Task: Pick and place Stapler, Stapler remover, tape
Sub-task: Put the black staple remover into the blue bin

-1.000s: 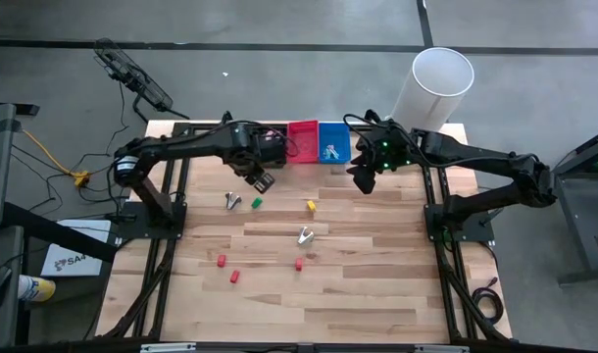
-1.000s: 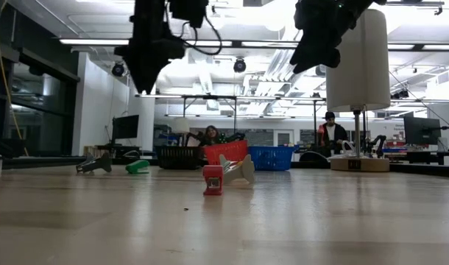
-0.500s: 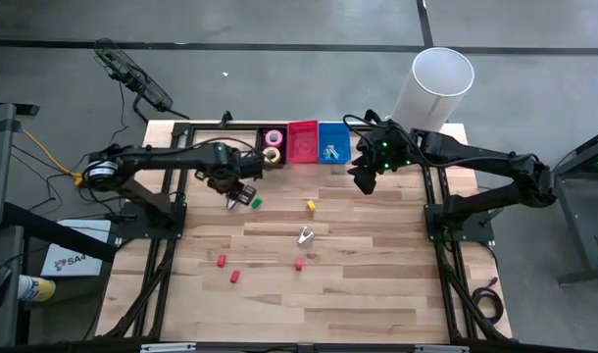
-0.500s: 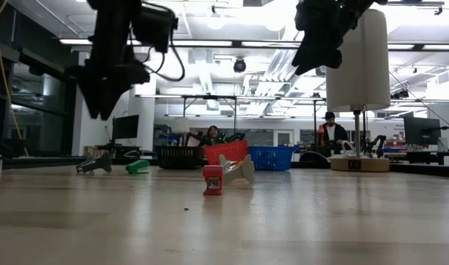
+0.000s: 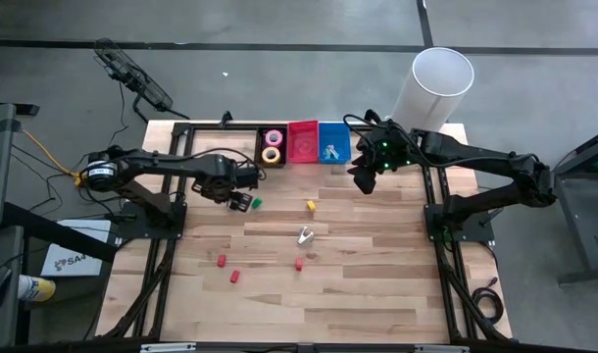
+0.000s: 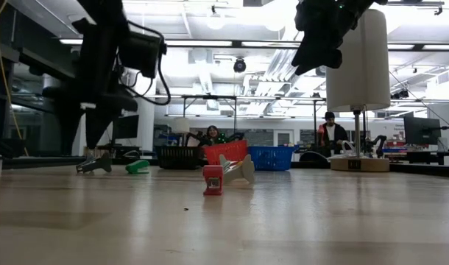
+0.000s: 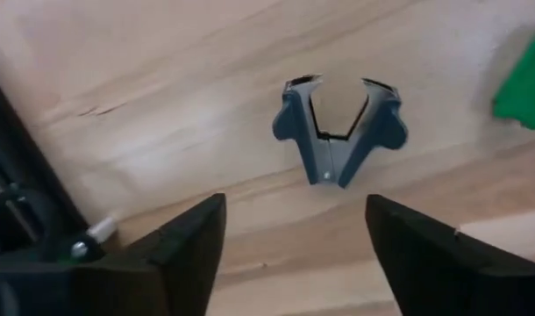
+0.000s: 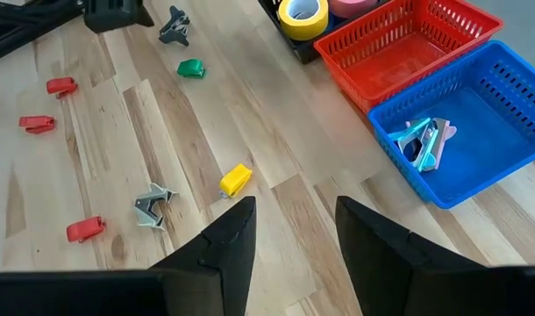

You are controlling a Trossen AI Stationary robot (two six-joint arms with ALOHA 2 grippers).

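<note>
Left gripper hanging open just above a grey stapler remover lying on the counter beside a green block, right gripper waiting half open near the blue basket, tape sitting in the black bin

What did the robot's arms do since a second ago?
The left gripper swung away from the baskets, out over the table, and came down above the grey staple remover, its fingers now spread wide. It holds nothing. The right gripper, the blue basket and the small blocks stayed put.
</note>
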